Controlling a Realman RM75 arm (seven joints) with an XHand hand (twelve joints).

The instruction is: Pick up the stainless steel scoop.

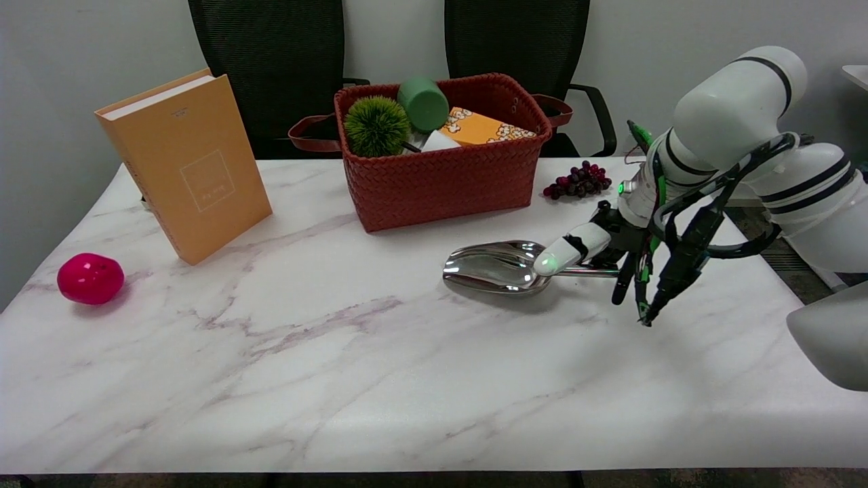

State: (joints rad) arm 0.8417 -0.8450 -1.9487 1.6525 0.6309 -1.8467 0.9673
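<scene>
scoop [498,266] lies toward bench [339,379] right edge; rigid, slick polished steel, probably light. right hand [597,247] over its handle, gripper open. grip the handle.

Scoop [498,267] before basket [447,179] (book [186,163] left), grapes [580,181] right.

Marble table [380,379] bearing scoop [491,268], basket [447,183], book [193,169]

Scoop [495,268]: polished mirror-bright metal. Basket [447,179], behind scoop: woven, matt. Table [339,379], beneath scoop: smooth marble-pattern surface.
</scene>
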